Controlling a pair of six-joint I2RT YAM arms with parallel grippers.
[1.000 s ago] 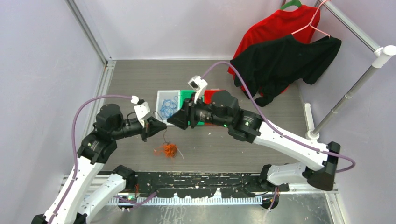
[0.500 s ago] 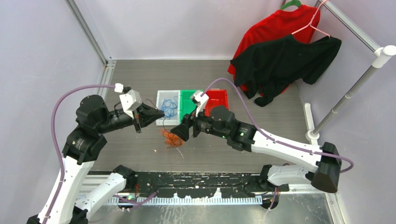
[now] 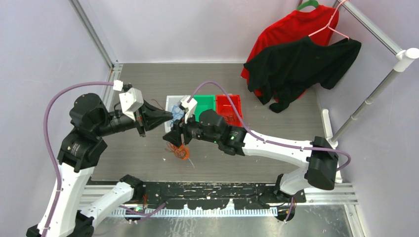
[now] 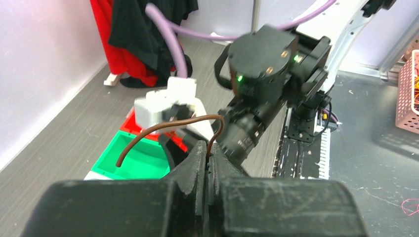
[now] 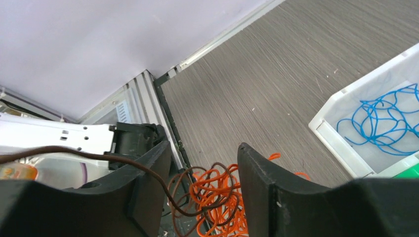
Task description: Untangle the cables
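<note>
Hangs right gripper [image 5: 202, 158], jaws apart, straight over orange cable tangle [image 5: 222, 197]; pinches brown cable [image 4: 170, 123] leading from it in left gripper [image 4: 207, 153].

The left arm [image 3: 74, 182] and the right arm [image 3: 276, 145] are showing white shells on their long links and round black housings at the joints. A purple hose [image 3: 49, 106] is running along each. White camera blocks [image 3: 131, 100] are sitting at the wrists. Green lights [image 4: 240, 78] are glowing on the right arm's black housing. The left pincer [image 4: 207, 153] and right pincer [image 5: 203, 148] are showing matt black, scuffed fingers.
</note>
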